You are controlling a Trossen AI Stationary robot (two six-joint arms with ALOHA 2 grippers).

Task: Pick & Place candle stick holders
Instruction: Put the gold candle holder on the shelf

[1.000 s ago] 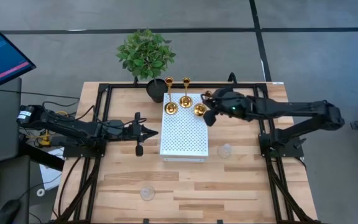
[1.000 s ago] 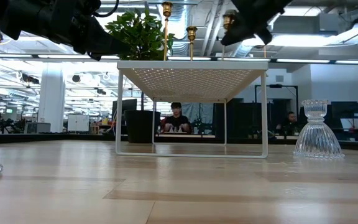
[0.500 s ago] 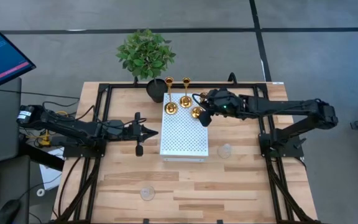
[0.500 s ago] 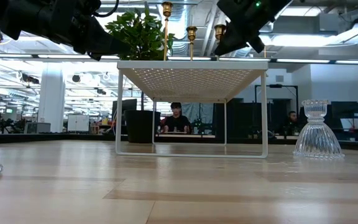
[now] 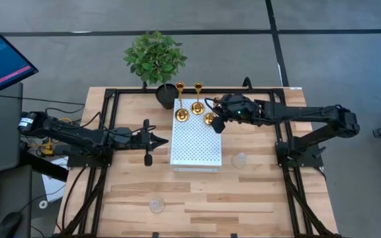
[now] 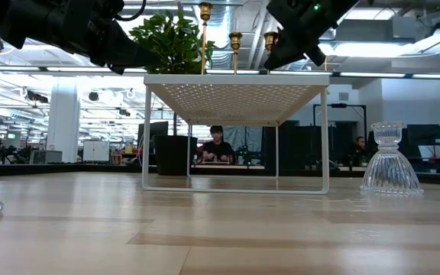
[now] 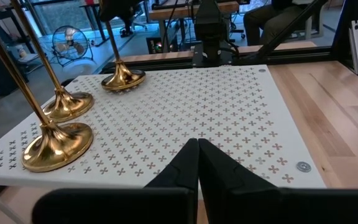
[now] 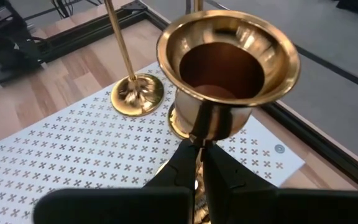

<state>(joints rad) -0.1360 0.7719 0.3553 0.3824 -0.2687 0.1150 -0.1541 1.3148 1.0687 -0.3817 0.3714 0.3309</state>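
High view: you see three gold candle stick holders on the white board [image 5: 196, 139], at its far edge near the plant [image 5: 154, 58].
Right gripper [image 5: 215, 123]: pinched tight on the stem of the shortest gold holder [image 8: 227, 74], whose base looks to be on or just above the board.
Left gripper [image 5: 152, 139]: waits just beside the board's left edge, fingers pressed together, holding nothing.
Done: tall gold holder [image 5: 180, 112] and middle gold holder [image 5: 197, 106] stand on the board.
Left for you: release the third; near glass holder [image 5: 156, 205] and right glass holder [image 5: 240, 159] are on the table.
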